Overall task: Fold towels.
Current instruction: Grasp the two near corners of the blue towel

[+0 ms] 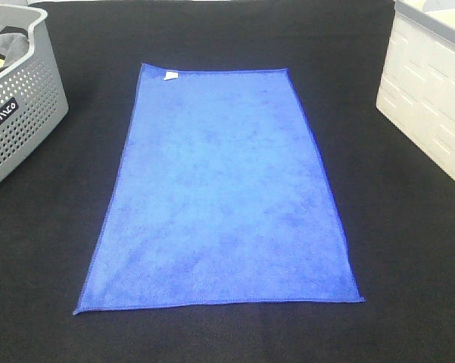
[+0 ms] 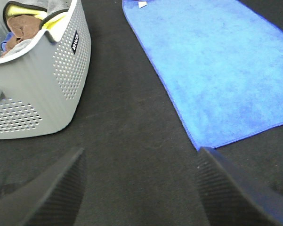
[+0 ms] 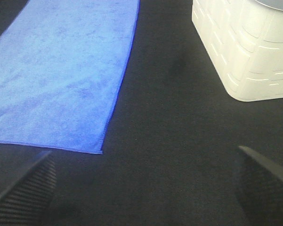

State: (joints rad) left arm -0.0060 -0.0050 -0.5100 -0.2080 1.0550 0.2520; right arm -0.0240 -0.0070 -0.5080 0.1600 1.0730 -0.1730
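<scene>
Black surface (image 1: 409, 249) is taken up mid-field by the blue towel (image 1: 223, 197), laid flat and fully spread, with a white tag (image 1: 169, 76) at its far-left corner. A grey basket (image 1: 23, 113) is seen at the left edge and a white container (image 1: 431, 98) at the right, both apart from the towel. Neither arm is caught in the overhead view. Basket contents are shown best in the left wrist view: a brown cloth (image 2: 21, 26), with yellow and grey items beside it. The container's embossed wall is shown close up only in the right wrist view. Left jaws are part open, ribbed pads (image 2: 61, 193) over bare surface, nothing gripped, one near towel corner just beyond. Right jaws are spread wide and released, nothing touched, the other near corner just beyond.
</scene>
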